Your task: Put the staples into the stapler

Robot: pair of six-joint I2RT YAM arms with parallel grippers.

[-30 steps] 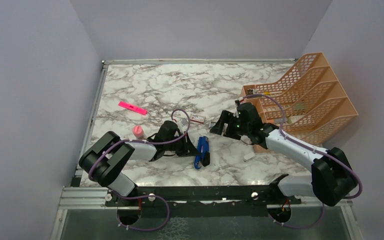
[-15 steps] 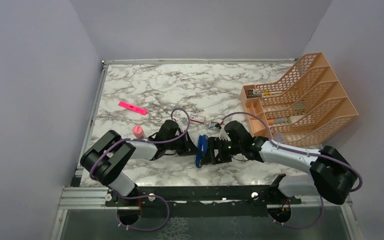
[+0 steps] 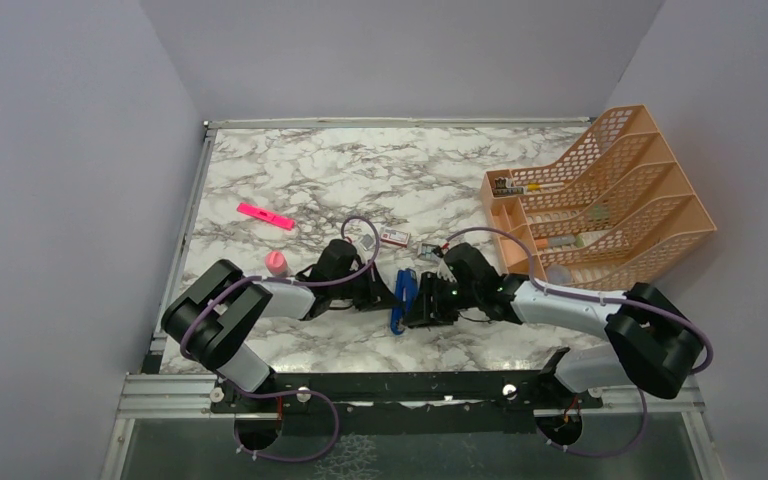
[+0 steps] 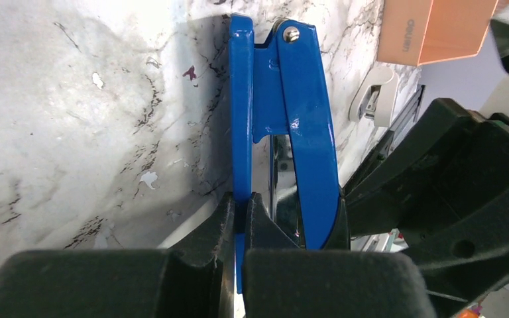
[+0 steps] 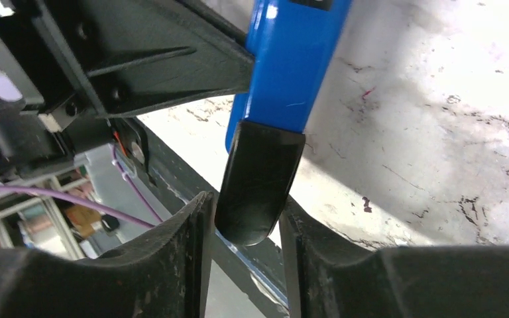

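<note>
At the counter's (image 3: 290, 170) six o'clock my left fingers (image 4: 205, 232) pinched the stapler (image 4: 305, 132), right fingers (image 5: 179, 245) clasped its black end; opening seemed next.

Robot lab test cell, staged, not real office. Plain grey walls (image 3: 80, 200) box in bench at 9, 12 and 3 o'clock. Marble-print tabletop (image 3: 360, 170). Metal rail (image 3: 160, 395) at 6 o'clock, two cabled robot arms bolted on: left arm (image 3: 260, 300), right arm (image 3: 580, 305). Desk items as props: orange mesh file tray (image 3: 610, 200) at 2 o'clock, pink marker (image 3: 265, 215) at 10, blue stapler (image 3: 401, 295) centre.
</note>
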